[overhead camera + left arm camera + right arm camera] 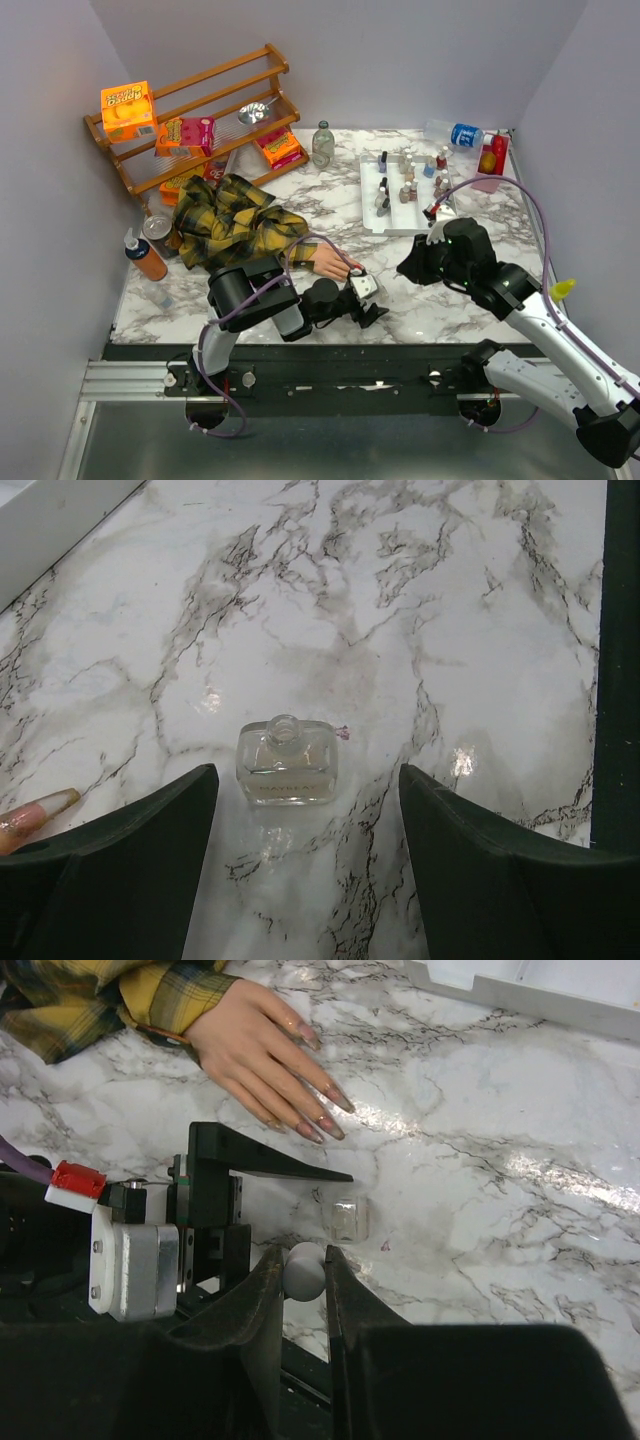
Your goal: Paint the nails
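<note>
While the left gripper (306, 772) stands spread, its 2 dark fingers flank a small clear bottle (286, 765) on the marble table (450, 600). A gap shows on each side, so nothing is gripped. The bottle is upright and uncapped, its round neck open toward the wrist camera. A tiny pink speck (343, 732) lies on the marble just beside its shoulder.

The right gripper (305, 1265) is pressed together on a white cap (305, 1270), a small rounded piece pinched between the 2 fingertips. Whether a brush hangs under it cannot be told. It is held near the bottle.

The nails (322, 1120) lie on the table near the bottle. They are long, glossy, pinkish tips on the fingers of a peach hand (245, 1045). The hand rests palm down and comes out of a yellow-and-black plaid sleeve (110, 995). In the right wrist view, 1 finger of the left gripper lies between the nails and the bottle, near both and, as far as can be seen, touching neither.

From above, the sleeve sprawls at the table's left. A white tray (398, 224) of polish bottles sits well apart at the back right.
</note>
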Controlling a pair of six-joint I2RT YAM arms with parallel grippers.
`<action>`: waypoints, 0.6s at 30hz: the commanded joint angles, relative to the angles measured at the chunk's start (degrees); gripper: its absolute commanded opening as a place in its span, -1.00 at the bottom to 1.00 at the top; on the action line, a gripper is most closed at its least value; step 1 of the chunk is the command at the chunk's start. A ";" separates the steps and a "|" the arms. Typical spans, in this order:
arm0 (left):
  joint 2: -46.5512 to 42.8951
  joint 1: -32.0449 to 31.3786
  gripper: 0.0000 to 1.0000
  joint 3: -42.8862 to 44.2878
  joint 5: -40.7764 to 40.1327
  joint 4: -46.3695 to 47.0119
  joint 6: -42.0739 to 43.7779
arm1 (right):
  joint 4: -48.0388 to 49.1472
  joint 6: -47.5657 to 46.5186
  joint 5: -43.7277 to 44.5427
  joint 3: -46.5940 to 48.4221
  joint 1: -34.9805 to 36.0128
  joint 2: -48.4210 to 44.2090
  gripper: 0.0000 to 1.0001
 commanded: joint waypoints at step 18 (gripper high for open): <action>4.53 1.53 0.07 2.06 2.62 8.50 0.02 | 3.39 1.28 -1.00 -4.88 -0.05 3.12 -0.99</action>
